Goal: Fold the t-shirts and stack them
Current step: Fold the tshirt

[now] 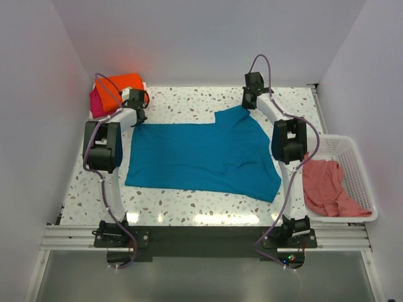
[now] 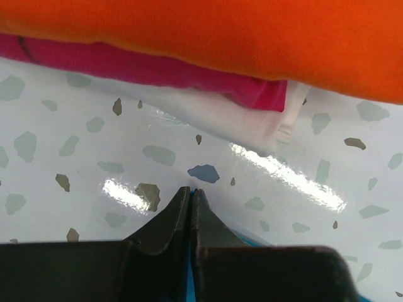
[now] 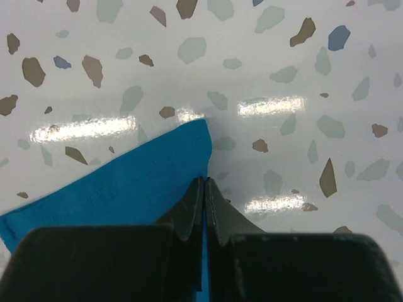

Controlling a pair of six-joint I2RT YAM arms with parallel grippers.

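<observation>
A teal blue t-shirt [image 1: 201,156] lies spread across the table. My left gripper [image 1: 139,117] is shut on its far left corner, with a strip of teal between the jaws [image 2: 191,192]. My right gripper [image 1: 247,100] is shut on its far right corner [image 3: 151,182]; the jaws pinch the cloth edge [image 3: 205,182]. A folded orange t-shirt [image 1: 119,88] lies on a magenta pink t-shirt [image 1: 96,104] at the far left corner; both show in the left wrist view, orange [image 2: 252,31] over magenta [image 2: 189,72]. A salmon pink t-shirt [image 1: 326,187] lies crumpled in the basket.
A white mesh basket [image 1: 356,170] stands at the table's right edge. White walls enclose the back and sides. The speckled tabletop [image 1: 189,207] ends at a metal rail near the arm bases.
</observation>
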